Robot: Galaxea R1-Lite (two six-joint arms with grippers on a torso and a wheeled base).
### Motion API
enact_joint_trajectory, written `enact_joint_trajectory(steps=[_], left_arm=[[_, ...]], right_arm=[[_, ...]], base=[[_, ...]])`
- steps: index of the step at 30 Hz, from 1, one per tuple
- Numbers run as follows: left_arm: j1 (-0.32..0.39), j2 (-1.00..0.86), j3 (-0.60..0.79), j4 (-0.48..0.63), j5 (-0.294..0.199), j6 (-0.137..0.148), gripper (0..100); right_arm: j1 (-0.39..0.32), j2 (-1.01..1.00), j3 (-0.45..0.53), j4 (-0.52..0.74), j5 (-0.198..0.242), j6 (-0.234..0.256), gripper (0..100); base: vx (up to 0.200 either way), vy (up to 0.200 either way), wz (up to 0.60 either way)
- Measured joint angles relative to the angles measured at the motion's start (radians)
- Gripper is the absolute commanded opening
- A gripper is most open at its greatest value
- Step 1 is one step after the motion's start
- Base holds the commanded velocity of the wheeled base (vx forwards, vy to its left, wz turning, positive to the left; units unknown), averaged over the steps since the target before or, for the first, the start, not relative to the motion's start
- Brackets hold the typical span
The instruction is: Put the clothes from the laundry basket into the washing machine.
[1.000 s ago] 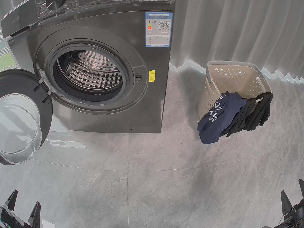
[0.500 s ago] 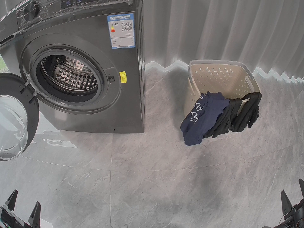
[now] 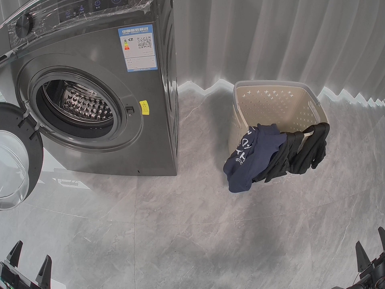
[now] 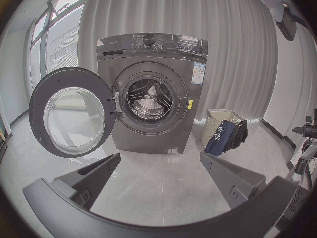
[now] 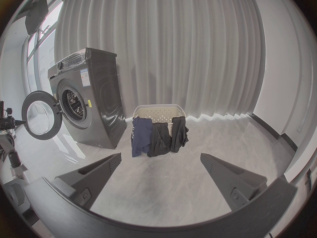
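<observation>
Laundry basket (image 3: 276, 101) right of washing machine (image 3: 100, 101)

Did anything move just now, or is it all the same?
The head camera and both grippers moved right together. The washing machine, laundry basket and clothes draped over its rim stayed put. Left gripper and right gripper stayed open, empty.

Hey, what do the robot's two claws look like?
The left claw and right claw look alike: each has two dark grey, wedge-shaped fingers tapering to blunt tips with ribbed inner faces, a round screw hole near each base, set on a curved dark grey bar.
</observation>
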Motion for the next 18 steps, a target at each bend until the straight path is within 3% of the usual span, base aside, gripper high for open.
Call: enact_joint_trajectory(steps=[6,18], left_arm=[[0.0,0.0,0.0,-0.001,0.0,0.001,100],[0.003,0.0,0.0,0.0,0.0,0.0,100]], right_arm=[[0.0,0.001,0.0,0.001,0.0,0.0,100],[0.0,0.001,0.0,0.0,0.0,0.0,100]], base=[[0.0,0.0,0.0],[0.0,-0.2,0.0]])
